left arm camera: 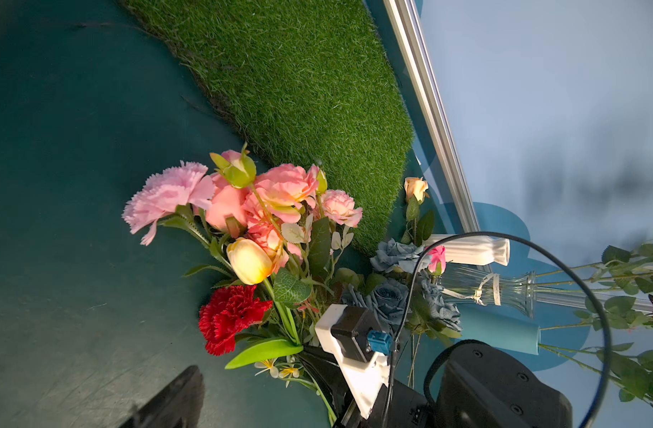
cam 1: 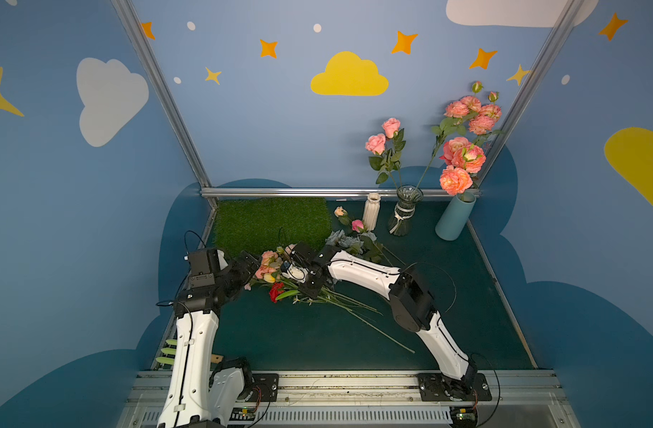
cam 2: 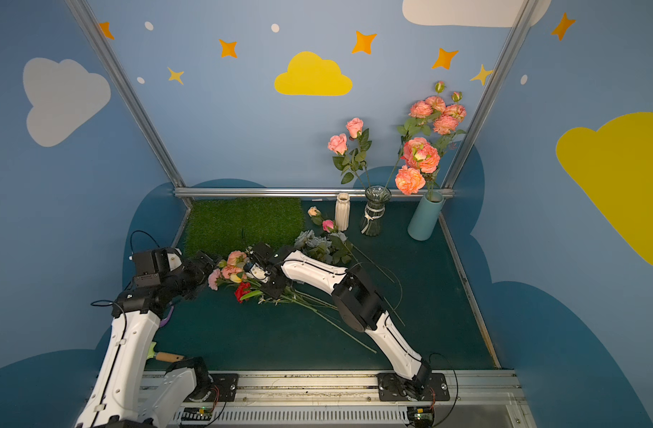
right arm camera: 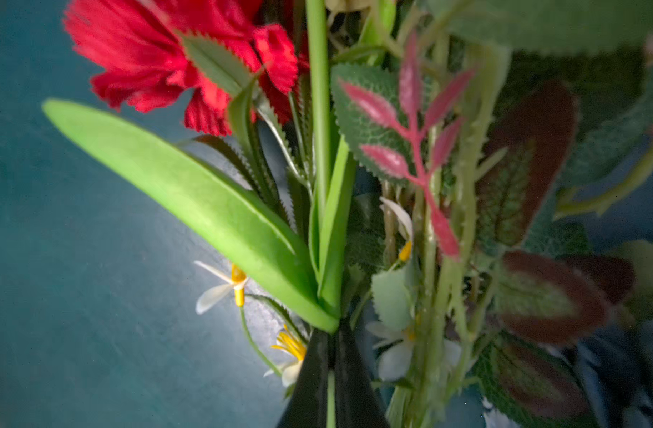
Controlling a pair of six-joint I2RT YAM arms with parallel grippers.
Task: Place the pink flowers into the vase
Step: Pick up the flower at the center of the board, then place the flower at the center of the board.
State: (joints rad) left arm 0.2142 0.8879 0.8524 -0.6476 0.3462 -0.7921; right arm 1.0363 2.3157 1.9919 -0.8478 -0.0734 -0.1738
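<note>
Matte teal tabletop (cam 1: 299,341) | left gripper (cam 1: 251,264) spread | right gripper (right arm camera: 328,344) pinching thin green stem (right arm camera: 331,396) | ruffled pink flowers (left arm camera: 280,189)

Blue walls (cam 1: 262,129) with painted clouds (cam 1: 349,76) and stars (cam 1: 268,48) — dark teal floor (cam 1: 299,333), grass mat (cam 1: 273,222) at the back

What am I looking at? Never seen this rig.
Two robot arms on a rail, each ending in a claw. The two wide pictures come from two cameras overhead; the two close-ups from a camera on each wrist. On the dark table lie a mixed bunch (pink flowers, yellow tulip, red carnation), grey-blue roses and a grass mat. At the back stand a white vase, a glass vase with pink roses, a blue vase with salmon blooms. The right claw is shut on a green stem in the bunch; the left claw is open beside its blooms.
</note>
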